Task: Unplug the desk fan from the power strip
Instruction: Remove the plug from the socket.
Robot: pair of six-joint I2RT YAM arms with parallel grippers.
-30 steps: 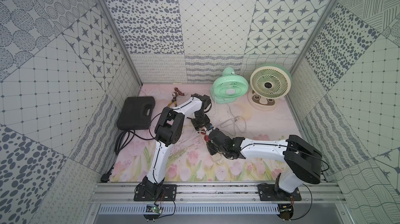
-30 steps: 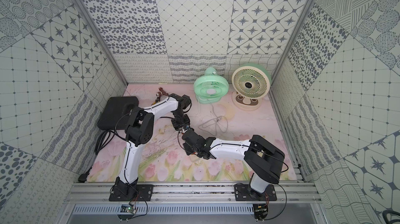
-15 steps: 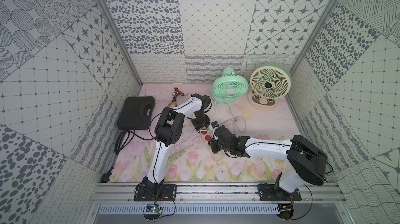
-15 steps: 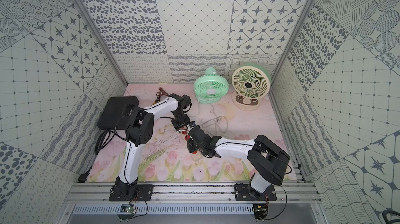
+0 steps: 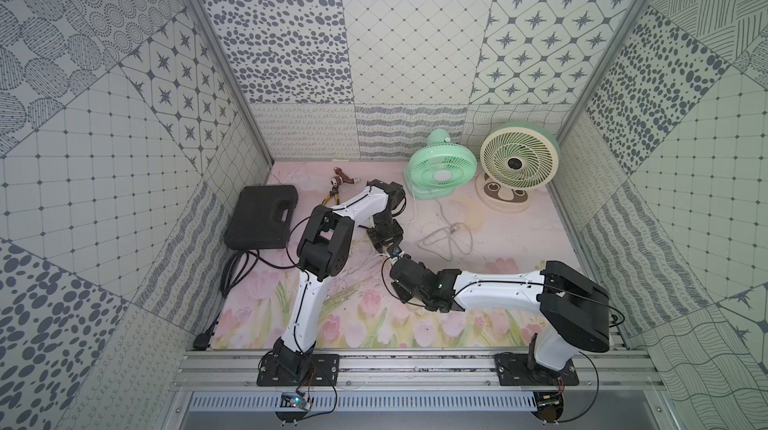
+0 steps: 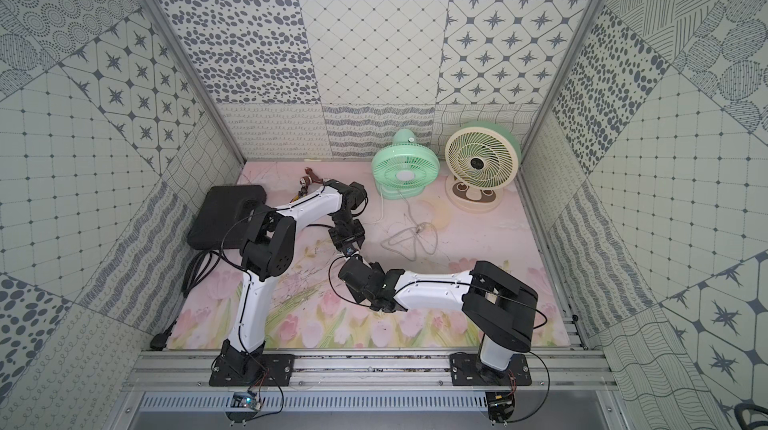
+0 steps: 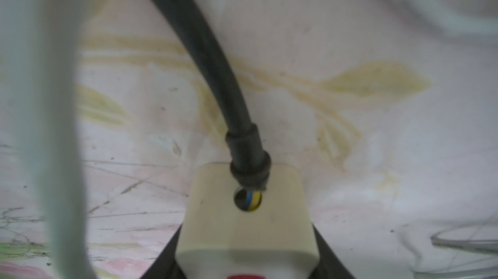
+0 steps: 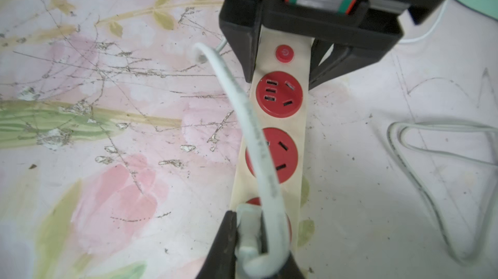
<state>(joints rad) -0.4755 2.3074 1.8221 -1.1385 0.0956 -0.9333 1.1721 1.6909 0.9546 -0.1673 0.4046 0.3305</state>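
Bracing the strip (image 8: 279,121) on the tabletop (image 8: 107,102), the left claw (image 8: 281,80) clamps it beside the switch (image 8: 284,53) so the right claw (image 8: 254,249), gripping the plug (image 8: 246,227), can pull it free.

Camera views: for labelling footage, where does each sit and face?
Top views: overhead, looking down; left arm, right arm show.
Left wrist: on left arm, facing the power strip and black cord; left gripper clamps it.
Right wrist: on right arm, facing the sockets; right gripper holds the white plug.
Wrist views share the strip.
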